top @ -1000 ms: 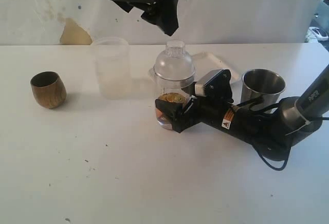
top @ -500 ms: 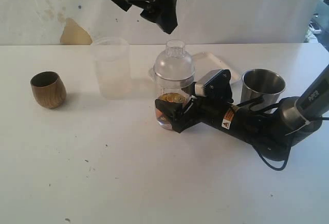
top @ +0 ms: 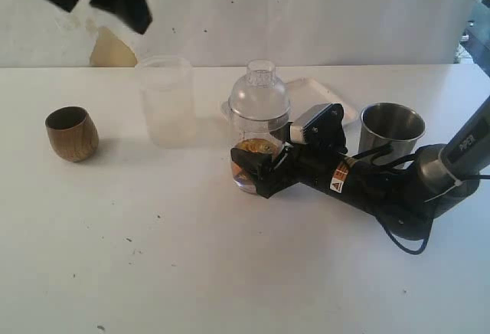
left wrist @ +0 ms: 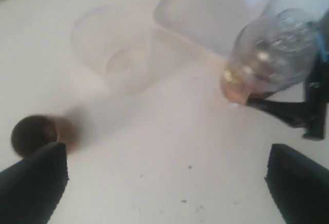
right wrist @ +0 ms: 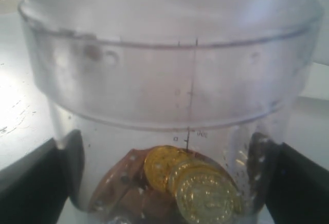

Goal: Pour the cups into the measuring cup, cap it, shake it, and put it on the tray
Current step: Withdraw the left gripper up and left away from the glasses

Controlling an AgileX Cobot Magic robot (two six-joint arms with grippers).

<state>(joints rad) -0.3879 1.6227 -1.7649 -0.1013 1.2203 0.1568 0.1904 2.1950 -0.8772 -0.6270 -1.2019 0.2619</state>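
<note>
Swung up and off to the far left of the exterior view since a second ago, away from its spot above the measuring cup (top: pixel 259 116): so much for the left end effector (left wrist: pixel 164 183), now high over the surface (top: pixel 230 273) with fingers wide apart and nothing between them.

Clamped low on the measuring cup with the right end effector (top: pixel 256 171), one finger on each side of the base, arm lying close along the surface from the right. Stands upright, long axis vertical, domed cap (top: pixel 260 89) seated on top, gold coins (right wrist: pixel 200 183) heaped at the bottom.

Looks capped and ready for the shake, then the set-down. Turns on one relation: tray (top: pixel 329 98) just behind the held cup, slightly to the right, so only a short lift and carry away from the camera. Clearly a job for the right arm, already gripping; left arm well apart.

Room to mind: steel tumbler (top: pixel 391 127) just beside the right arm, frosted cup (top: pixel 165 100) near on the left, wooden cup (top: pixel 72 133) well apart at far left. Best to lift straight up before shaking, to clear the tumbler. Otherwise flat white surface, open toward the camera.
</note>
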